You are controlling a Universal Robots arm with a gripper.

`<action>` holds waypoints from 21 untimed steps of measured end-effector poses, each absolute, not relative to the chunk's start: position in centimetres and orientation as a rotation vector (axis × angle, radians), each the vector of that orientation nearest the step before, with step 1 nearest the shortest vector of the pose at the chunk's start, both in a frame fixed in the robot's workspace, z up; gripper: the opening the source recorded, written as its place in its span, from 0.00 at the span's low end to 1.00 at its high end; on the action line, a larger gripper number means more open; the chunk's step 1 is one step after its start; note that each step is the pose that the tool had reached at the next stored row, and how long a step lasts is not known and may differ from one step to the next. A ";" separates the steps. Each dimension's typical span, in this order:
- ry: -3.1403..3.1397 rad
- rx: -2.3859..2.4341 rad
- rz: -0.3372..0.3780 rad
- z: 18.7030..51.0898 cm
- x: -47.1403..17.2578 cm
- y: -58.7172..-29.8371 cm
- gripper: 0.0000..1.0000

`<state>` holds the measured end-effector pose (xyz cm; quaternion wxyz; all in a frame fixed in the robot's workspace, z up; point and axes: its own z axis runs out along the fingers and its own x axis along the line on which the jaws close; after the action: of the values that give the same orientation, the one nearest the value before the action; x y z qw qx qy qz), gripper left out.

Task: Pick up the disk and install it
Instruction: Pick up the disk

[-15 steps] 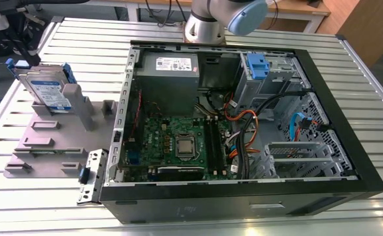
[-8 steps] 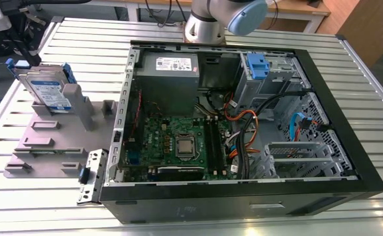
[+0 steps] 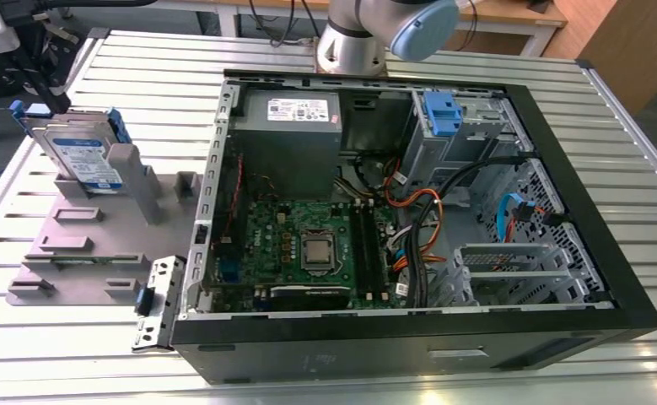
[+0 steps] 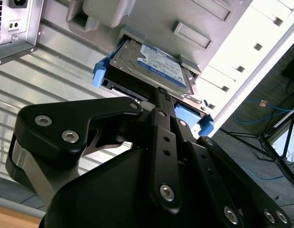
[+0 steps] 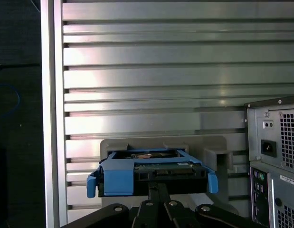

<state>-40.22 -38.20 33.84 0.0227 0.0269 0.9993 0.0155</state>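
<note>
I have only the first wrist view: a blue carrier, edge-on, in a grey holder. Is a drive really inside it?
Observer: Yes; the second wrist view shows the disk, silver face and blue-and-white label, inside that carrier.
Operator: Is the computer beside it open?
Observer: Yes; in the exterior view the computer case has its side off, motherboard showing.
Operator: Any bay occupied?
Observer: None that shows; the drive cage inside is empty.

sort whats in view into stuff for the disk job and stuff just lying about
Job: disk, standing in the grey stand; gripper at its edge; open computer case.
Lying about: power supply; blue latch in the case; motherboard.
</note>
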 end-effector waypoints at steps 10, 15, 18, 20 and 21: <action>3.096 0.046 0.049 33.8 -40.2 -38.2 0.11; 3.096 0.045 0.049 33.8 -40.2 -38.2 0.11; 3.096 0.045 0.049 33.8 -40.2 -38.2 0.11; 3.096 0.042 0.049 33.8 -40.2 -38.2 0.11; 3.096 0.035 0.049 33.8 -40.2 -38.2 0.11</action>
<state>-40.22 -38.20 33.84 0.0224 0.0114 0.9996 0.0158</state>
